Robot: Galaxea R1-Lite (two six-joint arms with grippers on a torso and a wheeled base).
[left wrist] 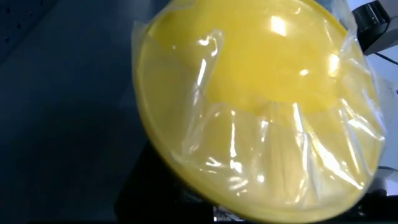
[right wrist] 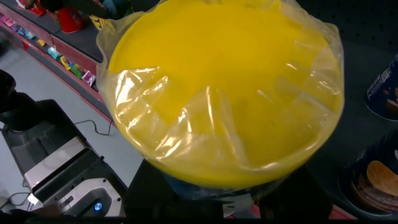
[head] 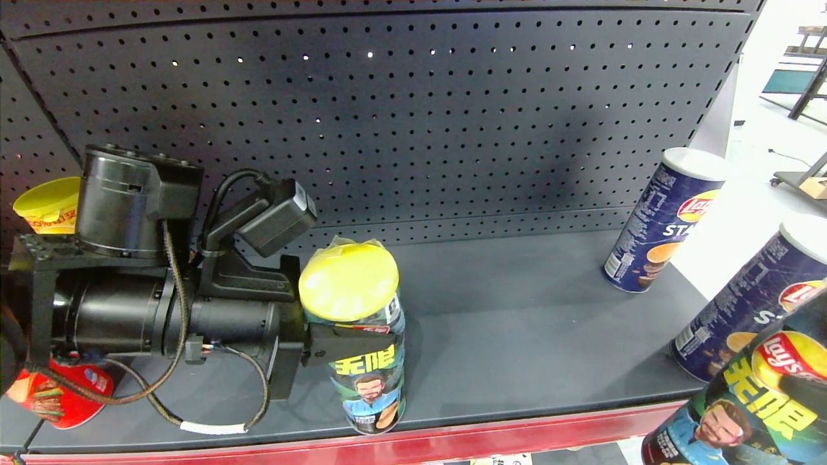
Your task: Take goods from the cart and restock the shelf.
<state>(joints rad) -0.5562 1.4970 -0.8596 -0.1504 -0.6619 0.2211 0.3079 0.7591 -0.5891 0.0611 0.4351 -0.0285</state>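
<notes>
Two tools each grip a can. The left tool [head: 352, 345] holds the yellow-lidded can [head: 365, 387] upright at the shelf's [head: 517, 336] front edge. The right tool [head: 800, 386] holds a second can [head: 730, 420] off its front right corner, with open shelf between.

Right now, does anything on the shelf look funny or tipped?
Nothing is spilled. The red tub at the shelf's left front edge stands upright, though the left arm hides part of it.

The dark shelf [head: 517, 323] with a red front lip carried 1 green can [head: 368, 381] upright near its front edge, 2 blue cans [head: 659, 223] at its right end, a red cup [head: 58, 394] front-left and a yellow cup [head: 48, 203] behind.
</notes>
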